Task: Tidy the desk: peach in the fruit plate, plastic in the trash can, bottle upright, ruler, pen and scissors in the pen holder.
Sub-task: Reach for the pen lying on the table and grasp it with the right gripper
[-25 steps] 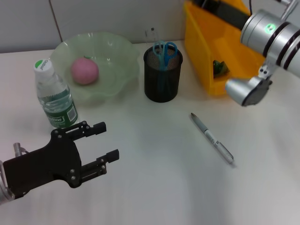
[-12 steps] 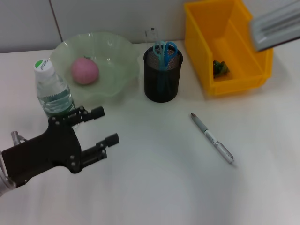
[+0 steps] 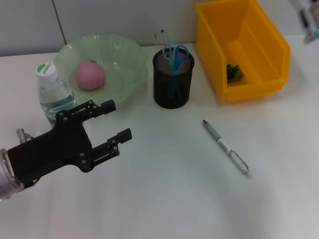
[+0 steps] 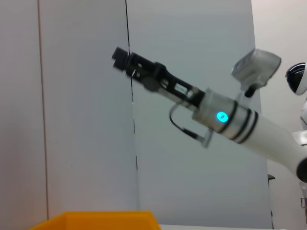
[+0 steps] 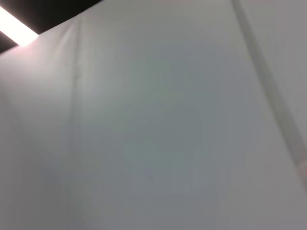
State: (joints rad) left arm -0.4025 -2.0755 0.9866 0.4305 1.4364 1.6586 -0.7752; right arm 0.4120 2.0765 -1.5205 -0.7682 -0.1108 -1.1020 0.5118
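While pale wall panels are closing off the room at twelve o'clock, the white desk (image 3: 174, 199) is carrying everything. At one o'clock the trash can (image 3: 259, 30) is holding green plastic (image 3: 233, 72). At nine o'clock the left gripper (image 3: 117, 119) is hovering, fingers (image 3: 102, 106) spread and gripping nothing. The pen (image 3: 226, 147) is lying at four o'clock. The right gripper's (image 4: 125, 60) fingers cannot be judged.

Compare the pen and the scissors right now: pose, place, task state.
The pen lies flat on the bare desk; the scissors stand upright with their blue handles up.
The pen is outside the pen holder, toward the robot's right; the scissors are inside it.
So the pen is not yet put away; the scissors are.
Both are slim desk tools, and neither is held by a gripper.
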